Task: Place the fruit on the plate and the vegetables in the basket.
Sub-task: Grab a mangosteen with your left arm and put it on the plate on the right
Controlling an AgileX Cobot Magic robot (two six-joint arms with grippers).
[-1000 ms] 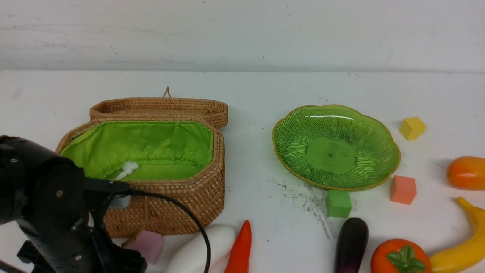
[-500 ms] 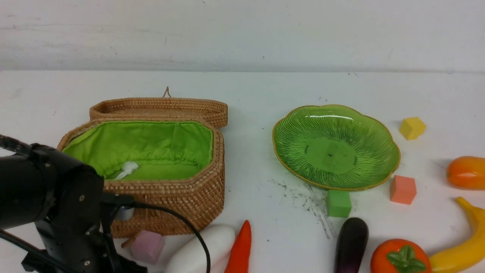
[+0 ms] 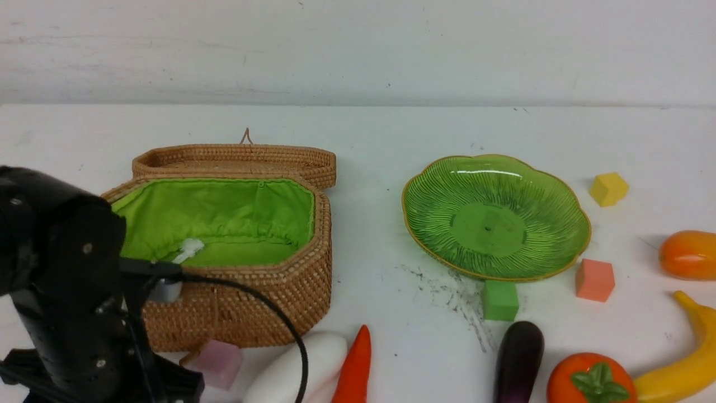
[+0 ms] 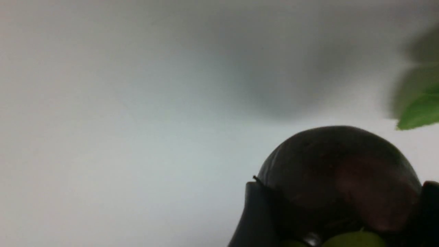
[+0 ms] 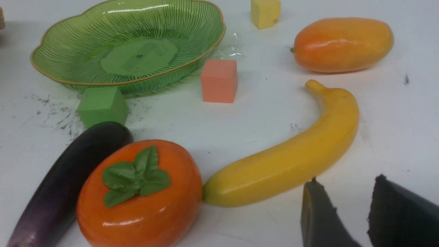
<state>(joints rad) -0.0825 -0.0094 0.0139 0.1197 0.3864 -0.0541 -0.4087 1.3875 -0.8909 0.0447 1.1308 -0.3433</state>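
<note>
My left gripper is shut on the maroon mangosteen, whose green calyx faces the camera, above bare white table. In the front view only the black left arm shows, in front of the open wicker basket. The green plate holds nothing. Along the front edge lie the white radish, red chili, eggplant, tomato-like piece and banana, with the mango farther back. My right gripper stands open, holding nothing, just beside the banana.
Foam cubes lie about: yellow beyond the plate, salmon and green at its near rim, pink against the basket's front. The basket lid lies open behind it. Black scuffs mark the table near the plate.
My left gripper has shut on the mangosteen. The left arm dipped, then rose and shifted left. The right arm and the pieces on the table have not moved.
</note>
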